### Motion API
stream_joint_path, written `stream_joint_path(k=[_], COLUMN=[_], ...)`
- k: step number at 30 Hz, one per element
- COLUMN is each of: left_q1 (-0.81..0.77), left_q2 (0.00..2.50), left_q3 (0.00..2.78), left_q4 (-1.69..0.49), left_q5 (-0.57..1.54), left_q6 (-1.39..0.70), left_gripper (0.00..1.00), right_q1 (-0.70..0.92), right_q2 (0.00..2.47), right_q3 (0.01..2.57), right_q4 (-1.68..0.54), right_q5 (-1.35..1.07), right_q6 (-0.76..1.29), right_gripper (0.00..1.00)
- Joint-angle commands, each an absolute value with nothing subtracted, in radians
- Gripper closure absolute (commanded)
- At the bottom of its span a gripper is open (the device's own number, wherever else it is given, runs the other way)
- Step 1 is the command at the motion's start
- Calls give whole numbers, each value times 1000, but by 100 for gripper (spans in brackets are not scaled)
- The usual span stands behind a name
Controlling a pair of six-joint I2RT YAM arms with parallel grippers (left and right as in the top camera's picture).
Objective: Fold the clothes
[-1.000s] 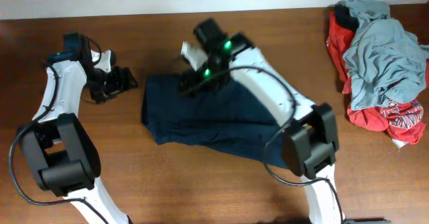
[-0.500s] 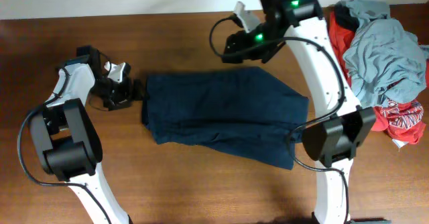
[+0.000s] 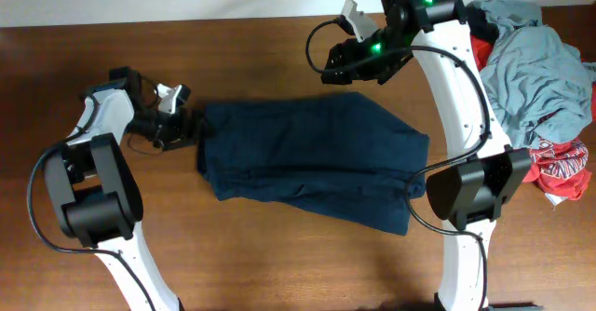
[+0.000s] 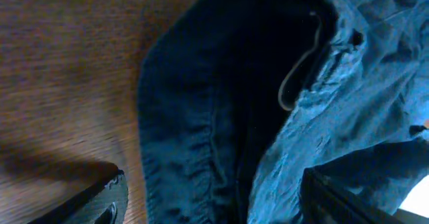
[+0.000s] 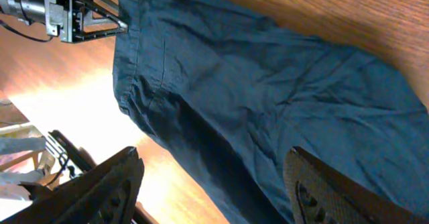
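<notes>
A dark navy garment [image 3: 307, 162] lies spread on the wooden table, roughly flat with a fold along its near side. My left gripper [image 3: 189, 125] sits at its left edge. In the left wrist view the left gripper [image 4: 214, 207] is open, its fingers [image 4: 100, 200] apart on either side of the waistband [image 4: 201, 117]. My right gripper [image 3: 340, 64] hangs open above the garment's far edge. In the right wrist view the right gripper [image 5: 221, 197] has nothing between its fingers and the navy cloth [image 5: 268, 96] lies well below.
A heap of other clothes lies at the table's right end: a pale grey-blue one [image 3: 535, 69] on top of a red, white-printed one [image 3: 559, 167]. The white wall runs along the far table edge [image 3: 186, 20]. Both arm bases stand near the front edge.
My right arm has swung from over the garment's left part up and right to its far edge. My left gripper has slid right to the garment's left edge.
</notes>
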State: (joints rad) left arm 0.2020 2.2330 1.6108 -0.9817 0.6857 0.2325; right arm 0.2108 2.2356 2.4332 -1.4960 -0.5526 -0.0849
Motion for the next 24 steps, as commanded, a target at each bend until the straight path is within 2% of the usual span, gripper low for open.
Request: stream_joint_path(k=[1, 6, 14, 16, 17, 21, 22, 23, 24], left_q1=[189, 168, 80, 65, 60, 62, 66, 69, 73], left_q2=[2285, 2292, 2292, 2292, 2292, 2292, 2292, 2291, 2291], left_q3=[1600, 1600, 1600, 1600, 1600, 1600, 1600, 1601, 1602], left_q4=[-982, -979, -974, -965, -962, -946, -942, -936, -933], left_q5=[674, 700, 718, 715, 715, 714, 714, 714, 714], left_q6=[267, 263, 263, 262, 257, 221, 213, 199, 184], left_gripper=[17, 18, 25, 39, 52, 83, 95, 99, 99], right_q1=[209, 209, 209, 209, 209, 209, 209, 208, 207], right_q2=[2194, 2194, 2194, 2194, 2194, 2194, 2194, 2194, 2194], right_q3=[2454, 2454, 2454, 2454, 2454, 2454, 2454, 2454, 2454], right_q4=[-1508, -1521, -1519, -1520, -1520, -1523, -1523, -1523, -1523], right_q5=[-576, -576, -576, -576, -576, -572, -571, -568, -564], right_q6=[-102, -120, -120, -120, -120, -125, -125, -125, -124], right_gripper=[29, 29, 29, 29, 29, 29, 29, 29, 29])
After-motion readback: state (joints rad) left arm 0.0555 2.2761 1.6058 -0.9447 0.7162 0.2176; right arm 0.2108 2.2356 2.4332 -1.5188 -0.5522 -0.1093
